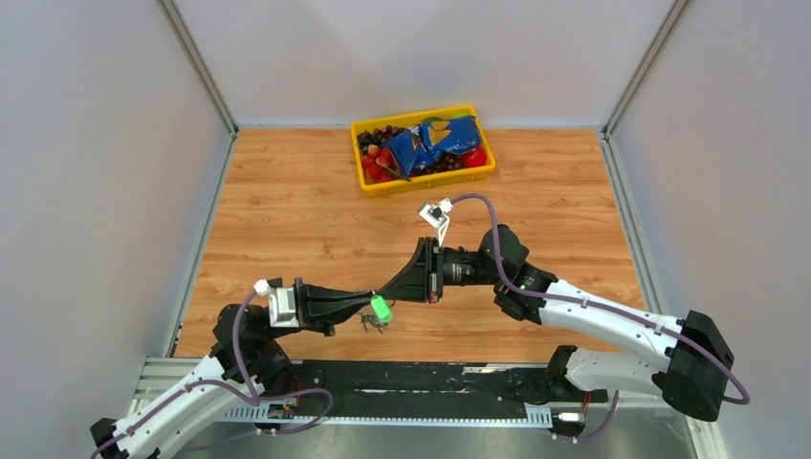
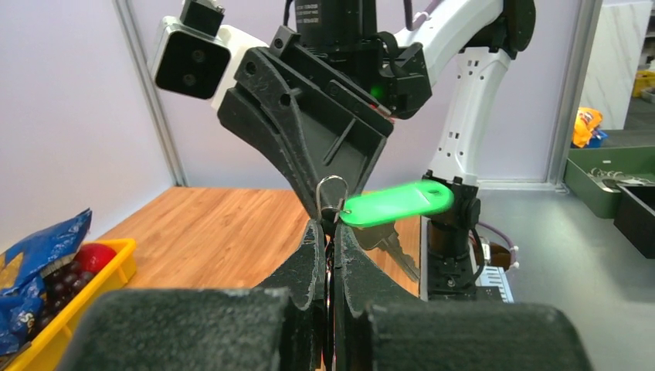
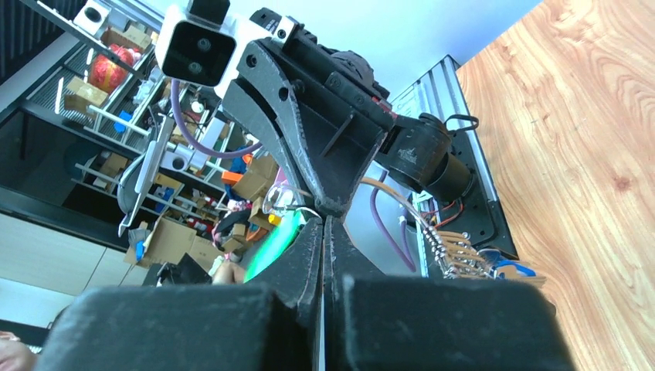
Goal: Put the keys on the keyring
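Two grippers meet tip to tip, the keys between them.
Top view: we see the left gripper (image 1: pixel 371 305) touching the right gripper (image 1: pixel 387 297), the keys (image 1: pixel 371 325) dangling under their green tag (image 1: pixel 381 309). Left wrist: the left pinches a thin wire loop (image 2: pixel 332 189) (light, stiff, slippery; we judge its rim the best hold). Right wrist: the right's jaws are pressed together, on what we cannot tell.

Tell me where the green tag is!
In the top view, the green tag hangs left of centre, where the left gripper and right gripper meet.
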